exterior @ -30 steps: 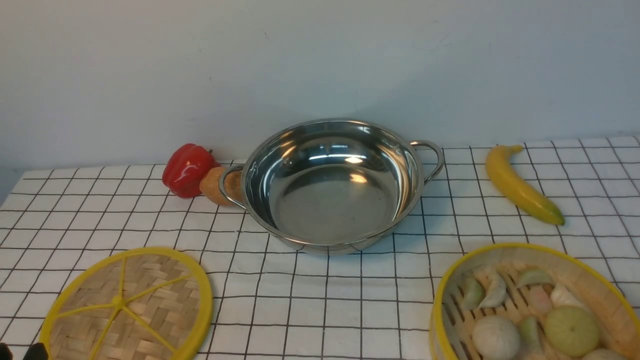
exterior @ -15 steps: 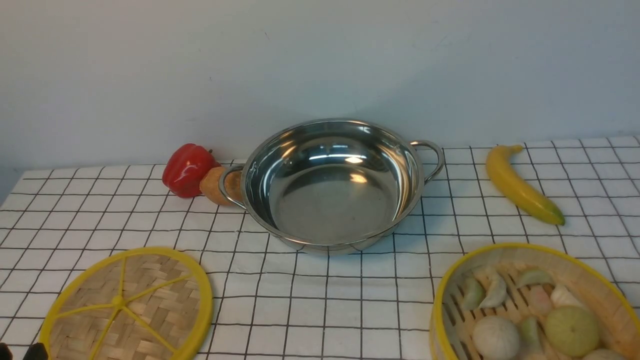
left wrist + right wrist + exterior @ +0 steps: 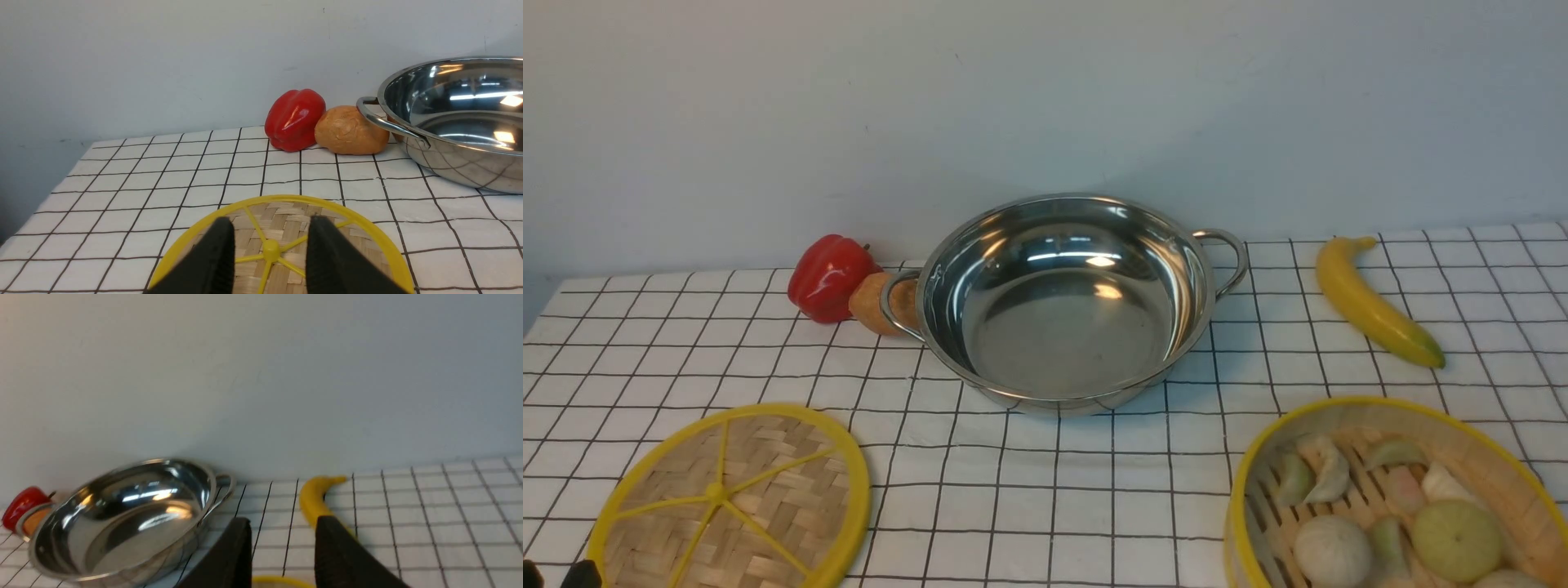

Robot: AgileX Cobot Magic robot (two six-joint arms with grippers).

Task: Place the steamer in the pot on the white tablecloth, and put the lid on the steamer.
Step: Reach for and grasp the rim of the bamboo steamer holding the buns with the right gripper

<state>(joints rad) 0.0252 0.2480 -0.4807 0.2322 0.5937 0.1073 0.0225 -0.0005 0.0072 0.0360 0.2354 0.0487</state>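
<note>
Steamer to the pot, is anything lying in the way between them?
Nothing visible does. Only bare white tablecloth separates the steamer from the empty pot; the banana lies off to the right, the red pepper beyond the pot's left handle.

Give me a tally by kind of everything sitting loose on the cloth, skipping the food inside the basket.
Steel pot: 1
Bamboo steamer: 1
Woven lid: 1
Red pepper: 1
Brown potato-like lump: 1
Banana: 1
Total: 6

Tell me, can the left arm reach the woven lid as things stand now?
Probably yes. The left hand is held level and part open, just short of the lid on its near side, its fingers framing the yellow hub in the wrist view, and nothing stands between hand and lid.
</note>
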